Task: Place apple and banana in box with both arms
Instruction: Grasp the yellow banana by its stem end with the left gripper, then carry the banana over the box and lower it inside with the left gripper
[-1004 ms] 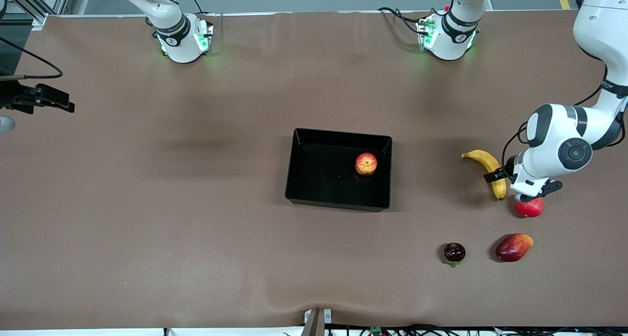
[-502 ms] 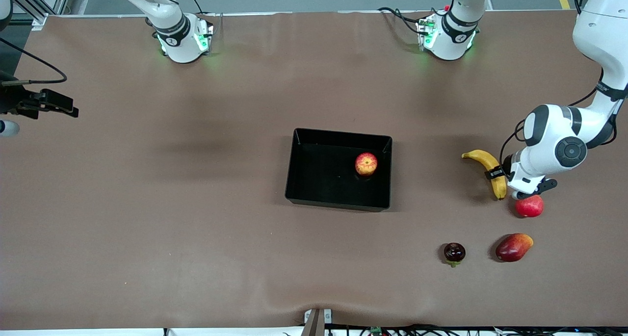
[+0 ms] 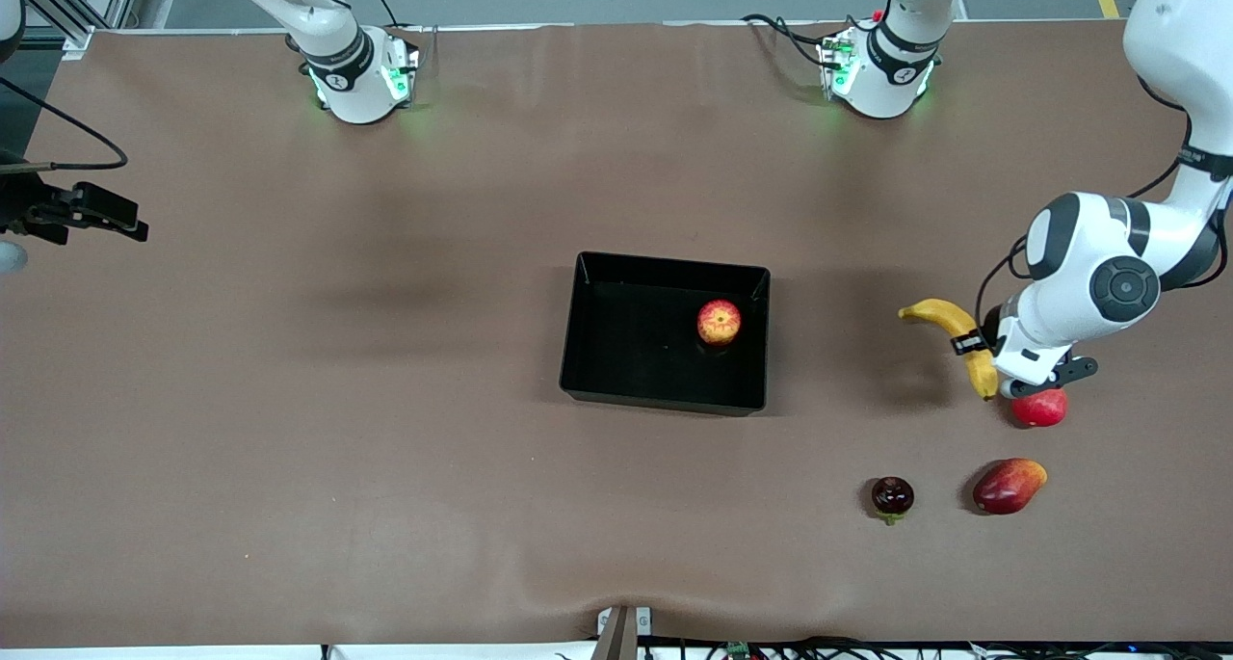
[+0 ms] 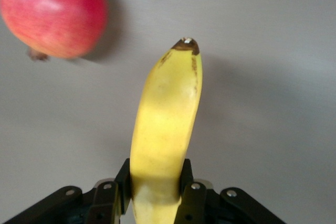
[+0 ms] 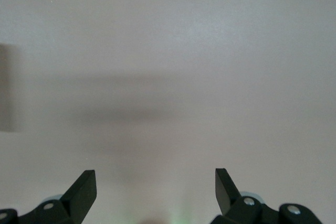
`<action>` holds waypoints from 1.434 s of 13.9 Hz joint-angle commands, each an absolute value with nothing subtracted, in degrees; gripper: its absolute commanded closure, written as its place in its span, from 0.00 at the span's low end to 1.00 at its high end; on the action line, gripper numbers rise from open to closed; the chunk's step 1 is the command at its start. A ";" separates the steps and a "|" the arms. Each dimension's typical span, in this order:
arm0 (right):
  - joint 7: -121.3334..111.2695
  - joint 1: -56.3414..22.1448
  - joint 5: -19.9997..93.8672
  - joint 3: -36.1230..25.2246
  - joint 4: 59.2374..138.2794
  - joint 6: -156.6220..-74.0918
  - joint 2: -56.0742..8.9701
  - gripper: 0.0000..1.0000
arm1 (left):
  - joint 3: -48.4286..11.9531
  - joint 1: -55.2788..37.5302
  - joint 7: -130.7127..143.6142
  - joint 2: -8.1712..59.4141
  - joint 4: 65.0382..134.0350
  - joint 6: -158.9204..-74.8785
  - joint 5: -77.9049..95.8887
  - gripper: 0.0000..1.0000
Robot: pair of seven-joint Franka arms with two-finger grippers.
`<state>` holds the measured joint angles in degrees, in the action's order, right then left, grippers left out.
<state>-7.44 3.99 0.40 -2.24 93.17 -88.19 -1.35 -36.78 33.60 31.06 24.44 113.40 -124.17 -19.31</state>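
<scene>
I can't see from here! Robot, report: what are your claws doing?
Left claw shut on banana, beside the plain red fruit. Right claw open, waiting. Apple in box. Path unblocked.

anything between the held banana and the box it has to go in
Nothing: in the front view only bare table separates the banana, held by the left gripper, from the box.

Left gripper (image 4: 155, 203) clamped on banana (image 4: 164, 124), raised; right gripper (image 5: 155, 188) wide apart, waiting above table.
</scene>
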 commanded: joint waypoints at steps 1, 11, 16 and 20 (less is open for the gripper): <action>-8.09 4.57 0.26 -1.93 94.66 -87.37 -0.79 0.00 | -43.30 33.84 33.47 22.59 107.34 -114.99 -13.11 1.00; -9.58 2.81 0.09 -4.13 93.78 -86.57 -0.70 0.00 | -46.42 9.52 59.13 33.57 88.43 -111.18 -13.62 1.00; -9.49 2.03 0.09 -5.53 93.78 -86.40 -0.79 0.00 | -28.69 -14.28 66.96 39.37 79.98 -111.80 -13.36 1.00; -9.41 -0.09 0.26 -7.38 93.78 -85.08 -0.88 0.00 | -23.73 -21.01 67.76 42.79 80.42 -114.16 -13.27 1.00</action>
